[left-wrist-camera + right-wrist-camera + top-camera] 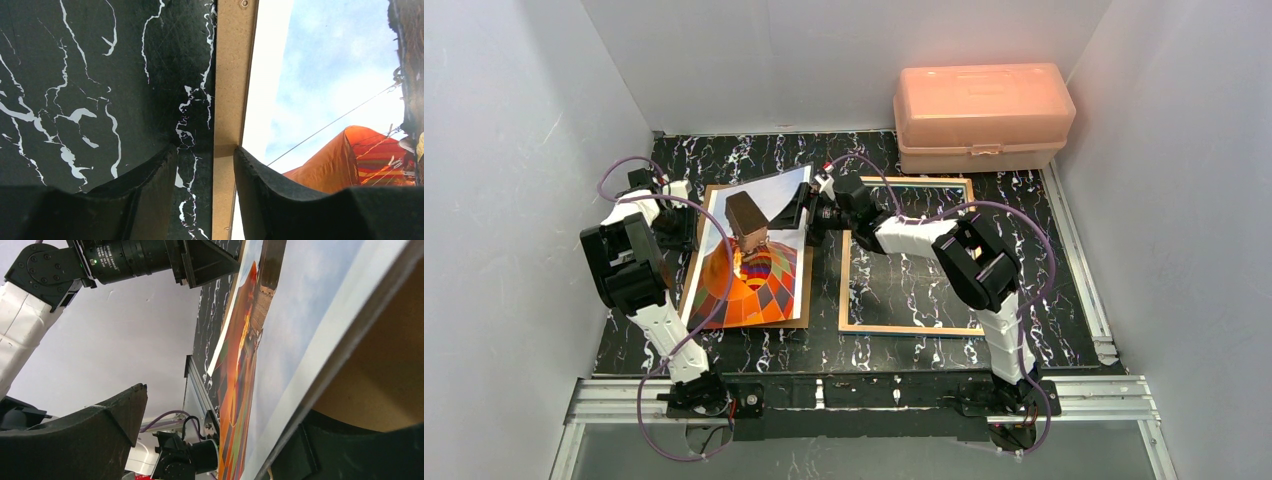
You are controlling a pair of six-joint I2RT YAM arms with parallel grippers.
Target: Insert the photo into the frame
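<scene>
I see the photo [759, 285] on its brown board [227, 100] near the left edge of the table [1054, 320], with its far right corner raised. My right gripper [804, 212] is wide open there: one finger sits under the raised edge, the other is well apart, and nothing is pinched. My left gripper [205, 148] is also open, with the board's left edge between its fingers. The frame [843, 290] lies flat toward the right edge.

Black marble-patterned table [894, 350] carries three items: backing board [232, 75] at left, frame [904, 328] centre-right (flat, wood-coloured face up), pink box [982, 115] in far right corner.
</scene>
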